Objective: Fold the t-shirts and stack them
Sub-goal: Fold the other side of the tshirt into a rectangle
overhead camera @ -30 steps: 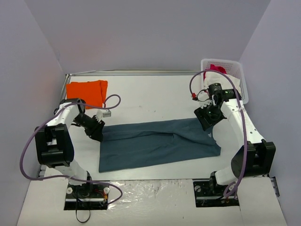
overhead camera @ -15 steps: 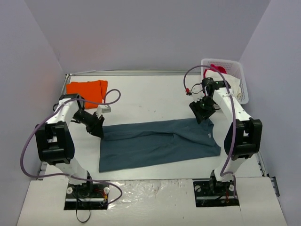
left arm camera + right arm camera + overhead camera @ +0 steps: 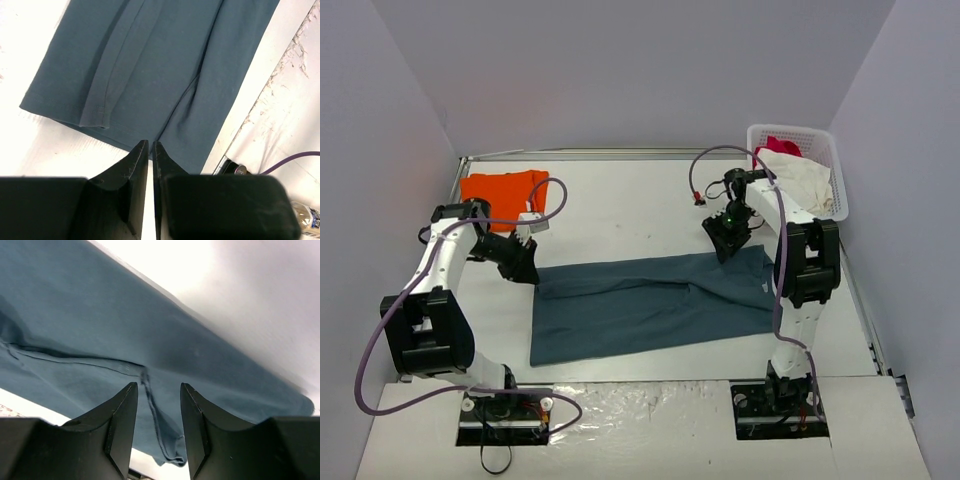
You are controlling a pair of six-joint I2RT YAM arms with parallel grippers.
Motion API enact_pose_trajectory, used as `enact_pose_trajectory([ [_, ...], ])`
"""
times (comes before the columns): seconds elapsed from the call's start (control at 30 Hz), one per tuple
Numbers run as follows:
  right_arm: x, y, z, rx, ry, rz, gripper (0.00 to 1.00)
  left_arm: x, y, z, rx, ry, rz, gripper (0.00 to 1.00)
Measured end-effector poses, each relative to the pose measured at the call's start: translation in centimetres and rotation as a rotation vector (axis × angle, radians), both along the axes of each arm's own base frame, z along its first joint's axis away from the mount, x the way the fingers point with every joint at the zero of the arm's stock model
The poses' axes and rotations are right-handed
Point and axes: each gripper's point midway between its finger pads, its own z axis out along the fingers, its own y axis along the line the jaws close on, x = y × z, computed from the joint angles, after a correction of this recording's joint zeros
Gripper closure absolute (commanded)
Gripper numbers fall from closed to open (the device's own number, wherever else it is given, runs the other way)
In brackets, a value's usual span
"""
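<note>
The slate-blue t-shirt (image 3: 655, 305) lies as a long folded band across the middle of the table. It also shows in the left wrist view (image 3: 160, 60) and the right wrist view (image 3: 100, 330). The orange t-shirt (image 3: 500, 190) lies folded at the back left. My left gripper (image 3: 525, 268) is shut and empty at the blue shirt's left end, its tips (image 3: 150, 143) at the hem edge. My right gripper (image 3: 720, 243) is open and empty over the shirt's back right corner, its jaws (image 3: 158, 386) on either side of a seam.
A white basket (image 3: 835, 160) stands at the back right with a white garment (image 3: 805, 180) and a red-pink garment (image 3: 775, 145) in it. Bare white table (image 3: 620, 210) lies behind the blue shirt. Purple cables loop from both arms.
My right gripper has moved left and toward the back, along the shirt's far edge. My left gripper has shifted slightly toward the back. The blue shirt has not visibly moved.
</note>
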Motion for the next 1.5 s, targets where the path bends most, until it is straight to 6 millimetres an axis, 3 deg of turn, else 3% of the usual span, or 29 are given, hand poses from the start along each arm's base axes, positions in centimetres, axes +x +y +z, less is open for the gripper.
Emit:
enact_pose_trajectory([
  [0.27, -0.6, 2.0, -0.2, 0.025, 0.013, 0.048, 0.64, -0.2, -0.1, -0.7, -0.008, 0.032, 0.011, 0.95],
  [0.77, -2.0, 1.7, -2.1, 0.013, 0.072, 0.049, 0.67, -0.6, -0.2, -1.7, -0.011, 0.056, 0.013, 0.98],
  [1.0, -3.6, 1.4, -3.0, 0.005, 0.121, 0.050, 0.76, -0.5, -0.3, -1.7, -0.019, 0.056, 0.013, 0.98],
  [1.1, -4.2, 1.3, -3.3, 0.003, 0.135, 0.059, 1.00, -0.4, -0.3, -1.8, -0.020, 0.057, 0.013, 0.98],
  [1.3, -4.4, 1.2, -2.9, 0.005, 0.128, 0.060, 1.00, -0.3, -0.4, -1.7, -0.026, 0.054, 0.014, 0.98],
  [1.5, -4.4, 1.8, -0.5, 0.022, 0.078, 0.074, 1.00, -0.3, -0.4, -1.7, -0.027, 0.056, 0.020, 0.98],
])
